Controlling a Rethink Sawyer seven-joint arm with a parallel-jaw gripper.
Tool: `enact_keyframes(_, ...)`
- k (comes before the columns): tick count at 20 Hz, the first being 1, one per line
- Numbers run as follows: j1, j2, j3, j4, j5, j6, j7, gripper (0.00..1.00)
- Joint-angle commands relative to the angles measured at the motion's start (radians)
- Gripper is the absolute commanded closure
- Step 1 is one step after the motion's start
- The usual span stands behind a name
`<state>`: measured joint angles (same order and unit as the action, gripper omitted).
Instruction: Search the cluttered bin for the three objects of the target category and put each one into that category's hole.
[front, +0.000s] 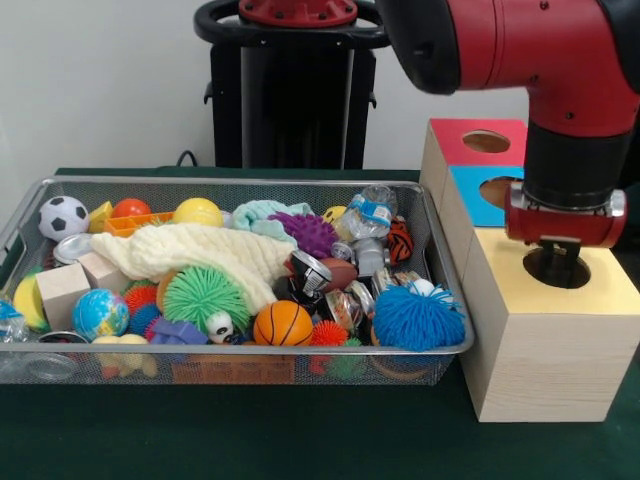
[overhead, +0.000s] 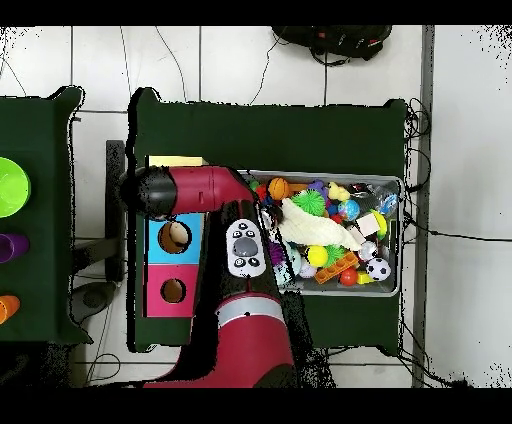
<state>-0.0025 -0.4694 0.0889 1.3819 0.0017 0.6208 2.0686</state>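
Pincer is dipped into the round dark hole in the yellow-faced wooden box; grip unreadable; the silver wire-mesh bin is lying beside it.

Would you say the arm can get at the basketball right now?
Probably yes: the basketball lies uncovered on top in the bin, and the gripper dips into the yellow box right beside it.

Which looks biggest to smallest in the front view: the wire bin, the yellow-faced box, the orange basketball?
1. wire bin
2. yellow-faced box
3. orange basketball

The gaps are plain, so nearness to the camera doesn't change the order.
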Motion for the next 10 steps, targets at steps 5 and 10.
enact_keyframes(5, 0.049, -0.276, -0.049, 0.034, 0.028, 0.366, 0.133, 1.00)
enact_keyframes(10, 0.053, -0.339, -0.068, 0.036, 0.057, 0.393, 0.177, 1.00)
